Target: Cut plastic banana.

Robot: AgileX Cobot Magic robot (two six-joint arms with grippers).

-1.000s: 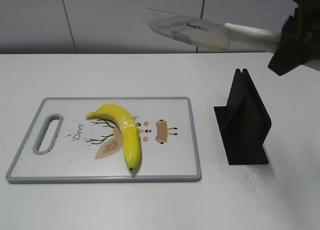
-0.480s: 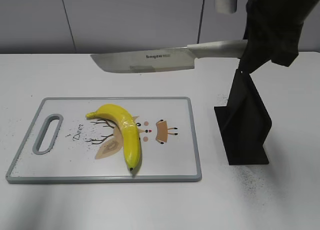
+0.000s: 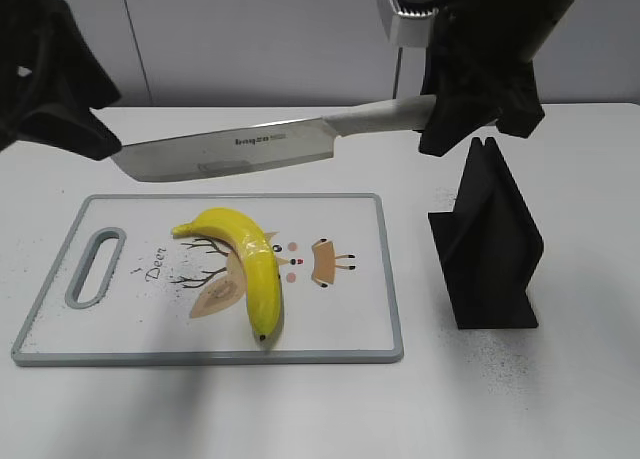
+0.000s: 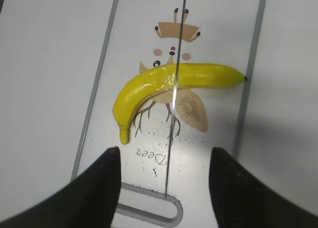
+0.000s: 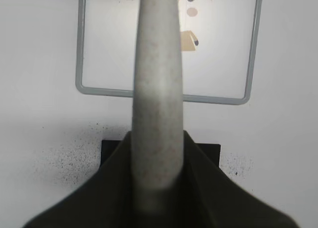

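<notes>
The plastic banana [image 3: 250, 261] is glossy yellow and lies on the white cutting board [image 3: 340, 319]; it also shows in the left wrist view [image 4: 164, 84]. My right gripper [image 3: 455, 114] is shut on the grey handle [image 5: 156, 99] of a knife [image 3: 235, 149], whose blade hangs level above the board's far edge. My left gripper [image 4: 164, 188] is open and empty, high above the board's handle end, at the upper left of the exterior view [image 3: 70, 109]. The blade shows edge-on as a thin line [image 4: 174, 104] crossing the banana.
A black knife stand [image 3: 488, 244] is on the table right of the board; it also shows in the right wrist view [image 5: 112, 146]. The board has a grey rim and a handle slot [image 3: 95, 267] at its left end. Dark specks dot the white table.
The right arm has carried the knife leftward and lower, from high near the stand to above the board. The left gripper has come into view at the upper left.
</notes>
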